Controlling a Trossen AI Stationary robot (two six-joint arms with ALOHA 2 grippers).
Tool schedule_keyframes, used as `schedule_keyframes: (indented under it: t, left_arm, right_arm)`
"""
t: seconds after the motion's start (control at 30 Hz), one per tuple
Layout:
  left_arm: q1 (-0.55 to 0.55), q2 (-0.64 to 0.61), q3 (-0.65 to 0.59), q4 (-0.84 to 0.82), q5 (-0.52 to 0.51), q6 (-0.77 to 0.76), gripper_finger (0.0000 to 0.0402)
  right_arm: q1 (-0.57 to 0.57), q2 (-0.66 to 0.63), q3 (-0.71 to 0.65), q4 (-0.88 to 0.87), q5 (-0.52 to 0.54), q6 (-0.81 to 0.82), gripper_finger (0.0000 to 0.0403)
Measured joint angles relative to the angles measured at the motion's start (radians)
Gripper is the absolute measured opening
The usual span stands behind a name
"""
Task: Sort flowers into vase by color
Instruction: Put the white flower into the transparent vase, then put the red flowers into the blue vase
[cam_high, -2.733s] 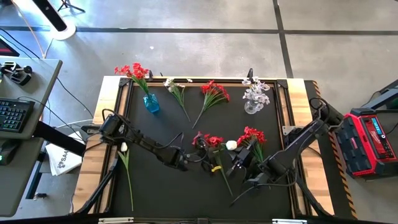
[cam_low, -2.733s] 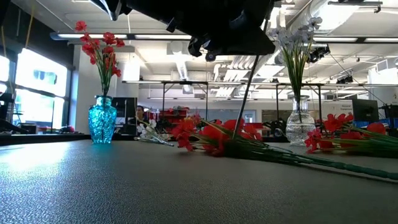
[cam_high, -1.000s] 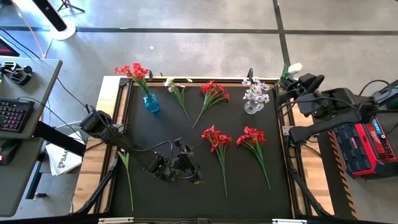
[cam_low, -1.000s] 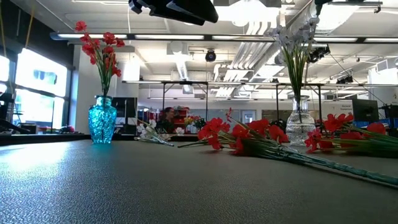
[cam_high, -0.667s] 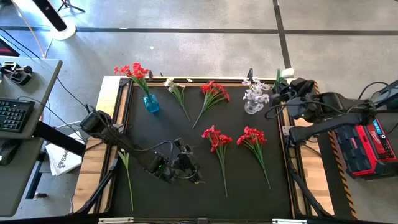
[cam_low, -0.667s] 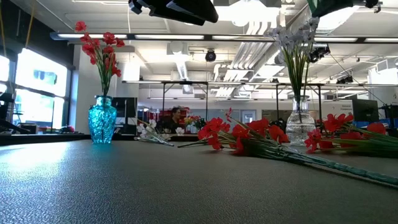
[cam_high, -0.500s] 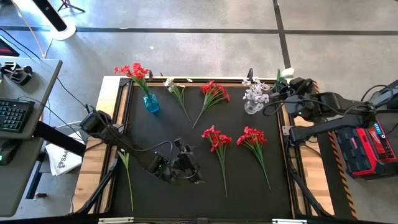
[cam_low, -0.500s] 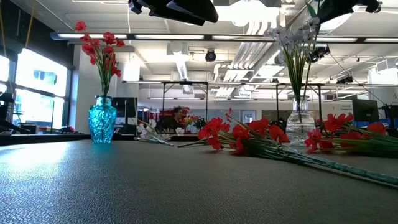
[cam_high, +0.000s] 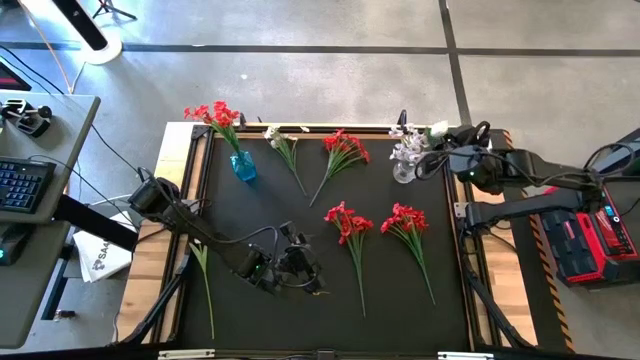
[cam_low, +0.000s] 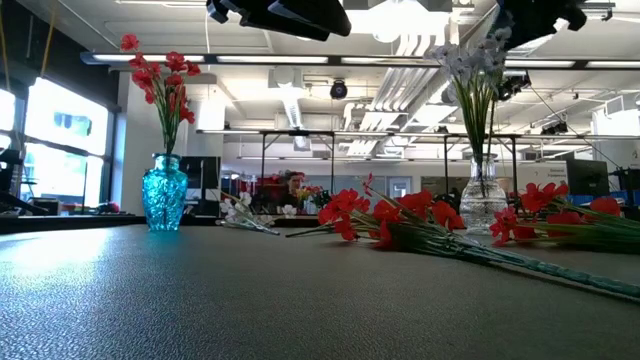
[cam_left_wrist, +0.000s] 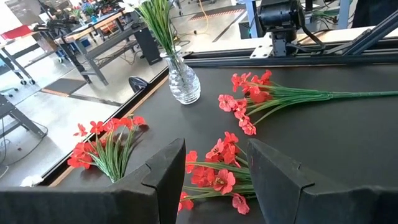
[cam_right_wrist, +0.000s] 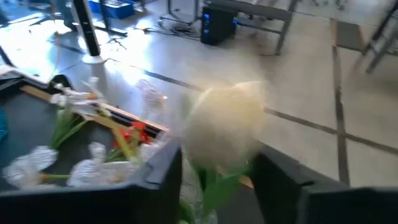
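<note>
My right gripper (cam_right_wrist: 214, 180) hangs open above the clear vase (cam_high: 403, 170) at the table's far right. A white flower (cam_right_wrist: 227, 134), blurred, stands between its fingers on a green stem. White sprigs (cam_high: 410, 145) stand in that vase. The blue vase (cam_high: 243, 165) at the far left holds red flowers (cam_high: 215, 113). Red sprigs lie flat on the mat: one (cam_high: 345, 150) at the back and two (cam_high: 345, 225) (cam_high: 408, 222) in the middle. A white sprig (cam_high: 285, 145) lies at the back. My left gripper (cam_left_wrist: 214, 186) hovers open over the near middle. My right gripper has the white flower's stem (cam_right_wrist: 208, 186) between its parted fingers, blossom upward, above the clear vase. Whether either finger touches the stem I cannot tell, since the flower is blurred.
One more stem (cam_high: 205, 280) lies along the mat's left edge. The mat sits in a raised wooden frame (cam_high: 478, 290). A red case (cam_high: 590, 235) stands off the table's right side. In the low view a person shows far behind the table.
My right gripper has carried the white flower from beyond the table's far right corner toward the left, ending over the clear vase. The flower's blossom has moved in with it, close to the white sprigs in the vase.
</note>
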Motion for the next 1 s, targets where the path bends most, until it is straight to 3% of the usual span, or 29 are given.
schedule_keyframes:
  t: [0.2,0.47,0.7,0.87,1.0]
  left_arm:
    - [0.0,0.0,0.0,-0.003,0.0,0.0,0.0158]
    - [0.0,0.0,0.0,-0.005,0.0,0.0,0.0158]
    - [-0.003,0.0,0.0,-0.014,0.0,0.0,0.0158]
    - [-0.022,0.0,0.0,-0.035,-0.008,-0.001,0.0158]
    - [-0.055,0.0,0.0,-0.084,-0.088,-0.032,0.0158]
  right_arm:
    - [-0.001,-0.004,0.05,-0.002,-0.028,-0.04,0.0225]
    - [0.048,-0.005,0.198,-0.073,-0.186,-0.064,0.0236]
    - [0.256,0.008,0.222,-0.027,-0.158,-0.062,0.0236]
    - [0.461,0.083,0.212,0.033,-0.06,-0.065,0.0236]
    - [0.633,0.175,0.212,0.104,0.033,-0.087,0.0236]
